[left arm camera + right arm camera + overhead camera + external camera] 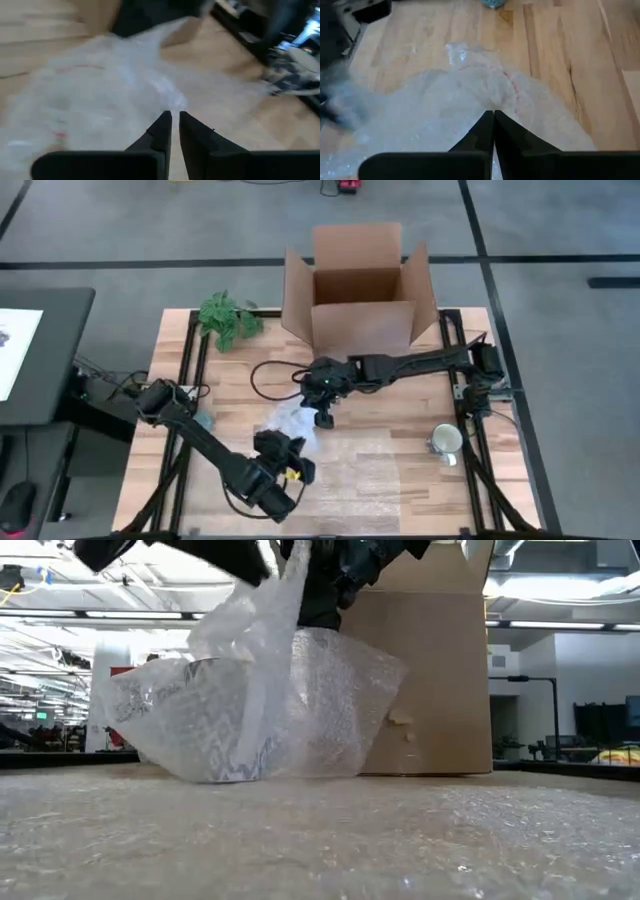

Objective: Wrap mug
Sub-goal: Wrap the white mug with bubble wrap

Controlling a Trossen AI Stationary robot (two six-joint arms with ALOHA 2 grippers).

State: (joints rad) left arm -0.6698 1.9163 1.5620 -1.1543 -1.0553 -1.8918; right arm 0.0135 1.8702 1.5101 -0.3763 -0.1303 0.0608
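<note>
A small green leafy plant (228, 318) lies at the far left corner of the pale wooden surface (400, 400). The left gripper (290, 465) sits near the front of that surface, its jaws clenched on the near edge of a clear sheet of bubble wrap (340, 470); in the left wrist view the thin film runs right into the narrow slit between the jaws and spreads out ahead of them. Just beyond those jaws a loose mound of the same wrap is gathered up. The right gripper (322, 408) hangs over that mound, its jaws shut and down on top of it, behind a raised fold of the film, which the low view shows pulled up off the surface into a peak. Behind the right jaws stands an open brown cardboard box (358, 298), flaps spread. The pale ceramic mug (447, 441) sits well to the right of both jaws, near the surface's right edge, bare and apart from the wrap.
</note>
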